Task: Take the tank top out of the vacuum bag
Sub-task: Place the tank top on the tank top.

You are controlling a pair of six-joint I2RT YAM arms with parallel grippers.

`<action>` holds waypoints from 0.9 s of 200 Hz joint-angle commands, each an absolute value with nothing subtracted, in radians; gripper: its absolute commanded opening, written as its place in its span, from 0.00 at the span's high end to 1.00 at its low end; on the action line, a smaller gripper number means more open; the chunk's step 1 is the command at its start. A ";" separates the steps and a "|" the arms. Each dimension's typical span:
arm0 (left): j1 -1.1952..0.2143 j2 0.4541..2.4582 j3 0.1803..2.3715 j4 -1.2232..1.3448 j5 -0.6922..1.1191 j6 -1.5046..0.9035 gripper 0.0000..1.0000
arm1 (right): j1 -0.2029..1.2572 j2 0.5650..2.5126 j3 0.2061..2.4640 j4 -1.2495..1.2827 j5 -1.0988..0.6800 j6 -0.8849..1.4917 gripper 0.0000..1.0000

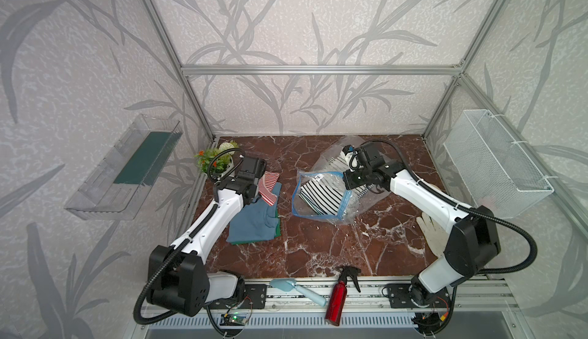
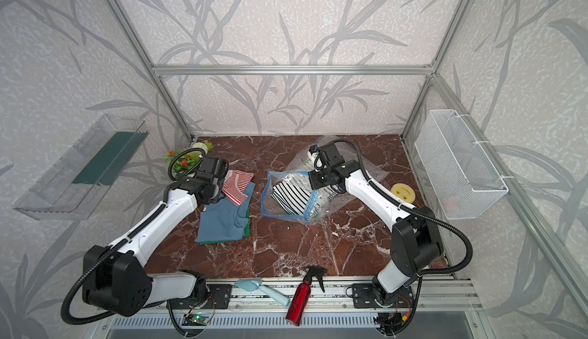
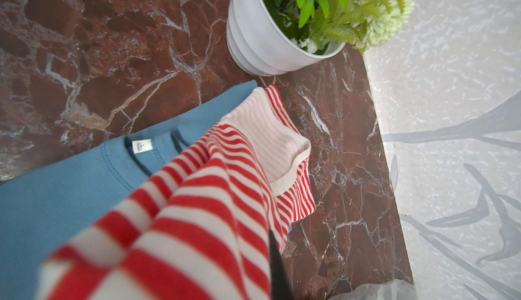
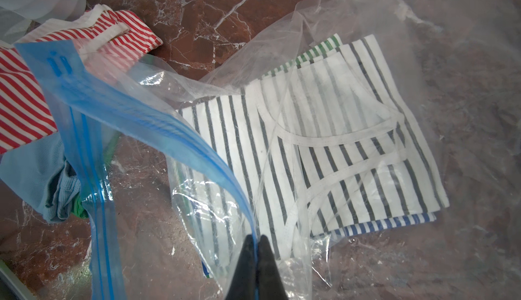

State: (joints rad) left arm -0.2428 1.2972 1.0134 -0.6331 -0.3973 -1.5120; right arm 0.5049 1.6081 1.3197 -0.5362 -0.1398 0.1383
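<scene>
The clear vacuum bag [image 1: 359, 208] [image 2: 321, 211] lies at the back right of the marble table, its mouth lifted. My right gripper [image 4: 256, 239] [image 1: 346, 187] is shut on the bag's blue zip strip [image 4: 146, 121]. Inside lies a folded black-and-white striped tank top [image 4: 338, 143] [image 1: 318, 197] [image 2: 291, 195] on other striped garments. My left gripper [image 3: 267, 236] is shut on a red-and-white striped tank top [image 3: 197, 200] [image 1: 269, 187] [image 2: 237, 186]. That top hangs outside the bag, over a folded blue garment [image 1: 251, 226] [image 3: 56, 188]. Only one left finger shows past the cloth.
A white plant pot [image 3: 253, 31] [image 1: 216, 159] stands at the back left corner. A red spray bottle [image 1: 339, 299] and a pale blue brush [image 1: 296, 289] lie on the front rail. At the right are a white glove [image 1: 432, 232], a yellow sponge [image 2: 402, 192] and a wire basket [image 1: 496, 165].
</scene>
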 commanded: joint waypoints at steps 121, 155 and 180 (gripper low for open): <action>-0.328 1.082 0.685 -0.711 -0.378 -1.680 0.90 | 0.517 1.618 1.333 -0.525 -0.161 0.150 1.00; -0.331 1.052 0.640 -0.733 -0.374 -1.660 0.72 | 0.518 1.627 1.342 -0.526 -0.164 0.151 1.00; -0.331 1.008 0.628 -0.796 -0.380 -1.604 0.62 | 0.519 1.628 1.338 -0.523 -0.163 0.152 1.00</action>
